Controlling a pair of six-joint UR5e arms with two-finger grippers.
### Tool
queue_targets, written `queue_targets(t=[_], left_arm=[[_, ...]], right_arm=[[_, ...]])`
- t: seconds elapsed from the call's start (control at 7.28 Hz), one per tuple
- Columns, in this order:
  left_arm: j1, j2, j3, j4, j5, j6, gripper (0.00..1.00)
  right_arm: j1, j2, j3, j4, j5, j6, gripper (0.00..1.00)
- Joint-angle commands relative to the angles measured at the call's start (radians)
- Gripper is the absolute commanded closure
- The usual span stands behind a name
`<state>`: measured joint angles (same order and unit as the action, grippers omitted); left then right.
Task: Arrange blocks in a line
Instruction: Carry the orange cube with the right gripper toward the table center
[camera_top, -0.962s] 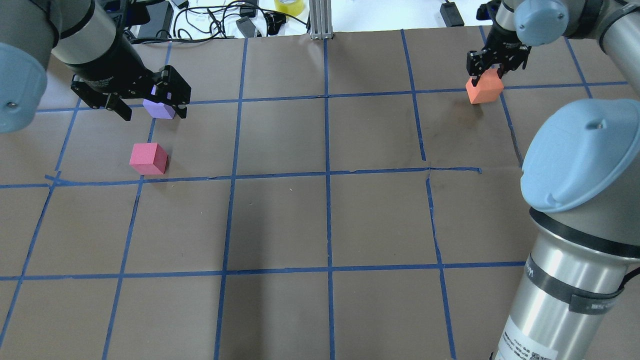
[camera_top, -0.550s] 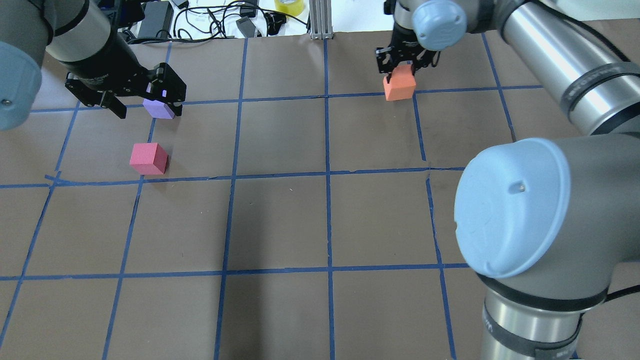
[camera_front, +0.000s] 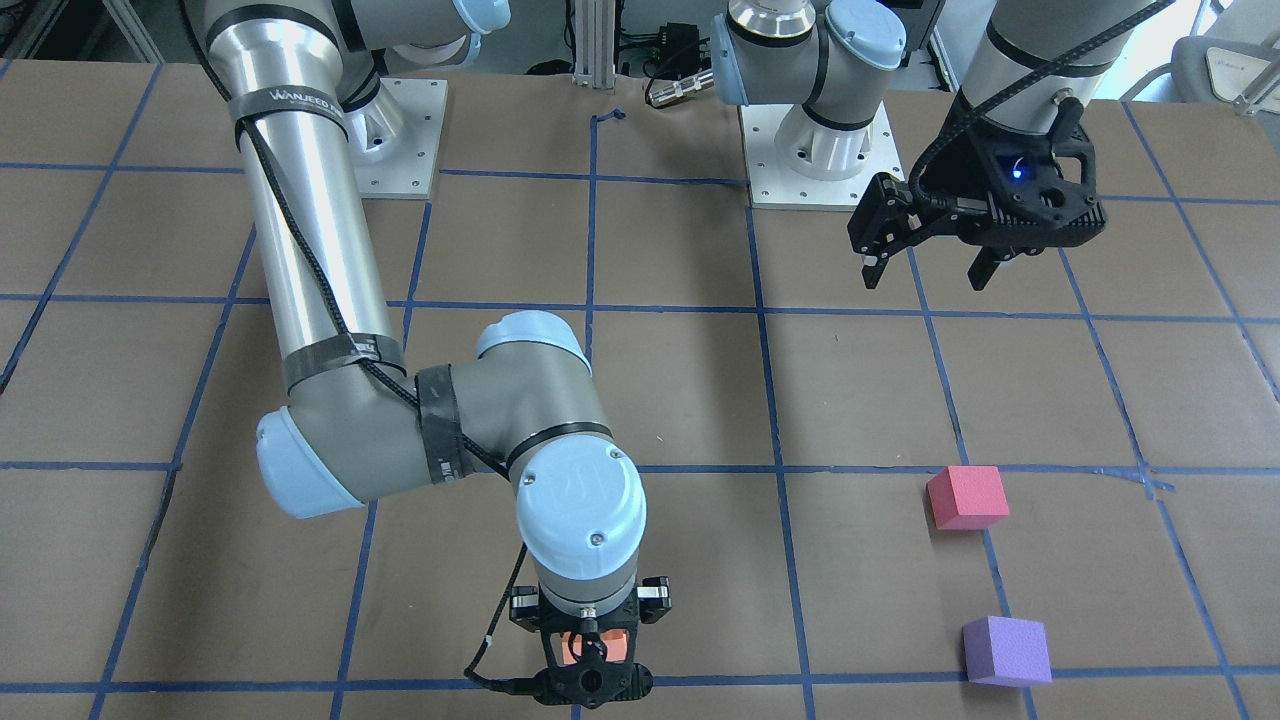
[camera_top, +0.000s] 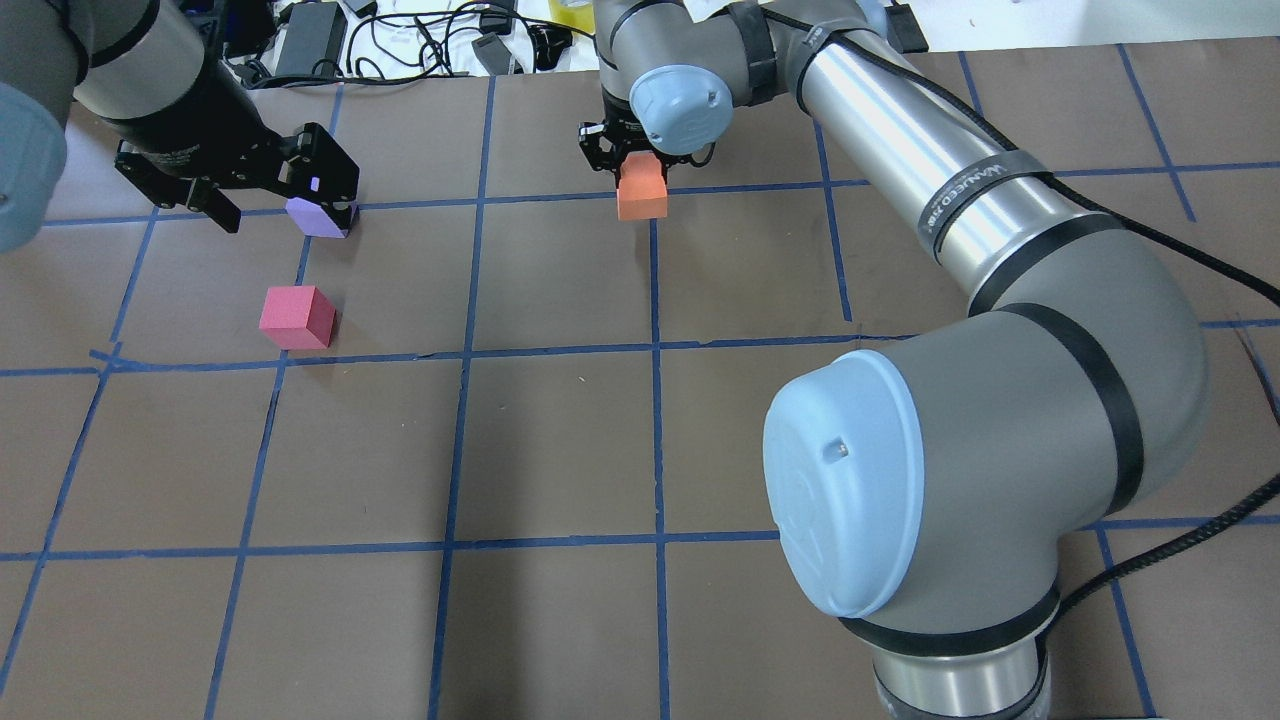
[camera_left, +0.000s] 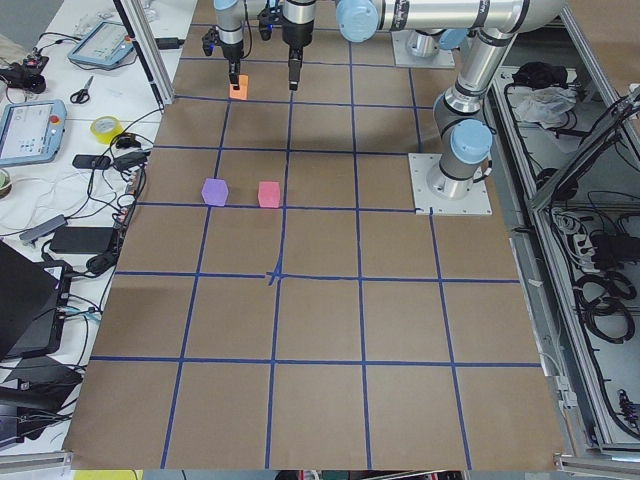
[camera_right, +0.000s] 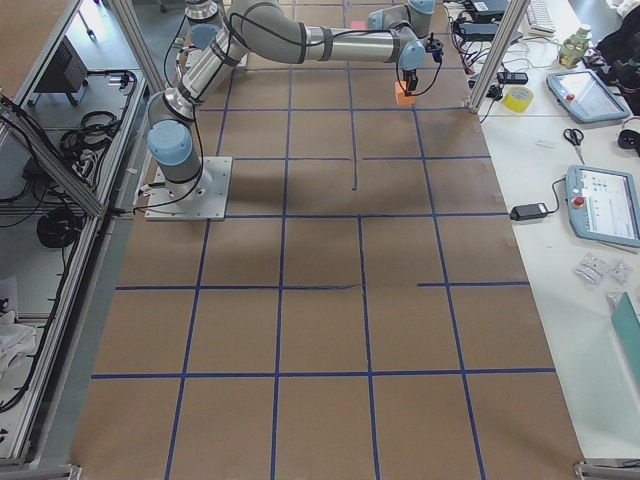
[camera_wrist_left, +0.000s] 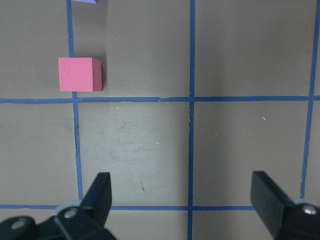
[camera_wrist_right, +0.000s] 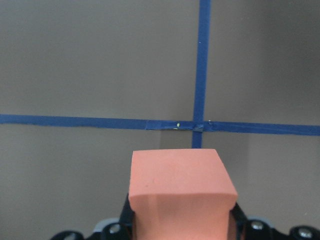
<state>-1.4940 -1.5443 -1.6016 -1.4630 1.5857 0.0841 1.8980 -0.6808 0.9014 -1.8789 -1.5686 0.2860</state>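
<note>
From the front-facing view, the right claw (camera_front: 590, 668) grips the orange block (camera_front: 596, 646) near the middle of the worktop's (camera_front: 150, 350) far edge, opposite the robot. The wrist hides most of the block. The left claw (camera_front: 926, 276) hangs toward the worktop's left end with its jaws wide and nothing between them. The purple block (camera_front: 1007, 650) lies close to the far edge at that left end. The pinkish-red block (camera_front: 967, 497) lies near it on the robot's side, not touching it.

Overhead, the left claw overlaps the purple block. The orange block is at a crossing of blue tape lines (camera_top: 655, 260), well apart from the other two.

From the left end, purple and pinkish-red lie side by side, with orange farther along under the far arm.

From the right end, the orange block shows small in the near arm's claw.

The left wrist camera shows two fingers (camera_wrist_left: 102, 192) spread wide over bare worktop, with the pinkish-red block ahead beside a tape line.

The right wrist camera shows the orange block filling the claw. It is held clear of the worktop.
</note>
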Motion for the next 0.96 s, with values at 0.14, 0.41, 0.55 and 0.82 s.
queue_targets(t=[0.14, 0.41, 0.55, 0.82], left_arm=[[0.0, 0.001, -0.008, 0.0, 0.0, 0.009, 0.0], [-0.002, 0.0, -0.009, -0.002, 0.002, 0.011, 0.0], [-0.002, 0.0, -0.009, 0.0, -0.001, 0.011, 0.0], [-0.002, -0.002, -0.009, 0.0, 0.0, 0.011, 0.0]], right_arm=[[0.015, 0.038, -0.027, -0.006, 0.013, 0.05, 0.42], [0.015, 0.046, -0.026, -0.009, 0.012, 0.087, 0.29], [0.016, 0.047, -0.022, -0.023, 0.004, 0.082, 0.23], [0.016, 0.049, -0.018, -0.022, 0.001, 0.076, 0.0]])
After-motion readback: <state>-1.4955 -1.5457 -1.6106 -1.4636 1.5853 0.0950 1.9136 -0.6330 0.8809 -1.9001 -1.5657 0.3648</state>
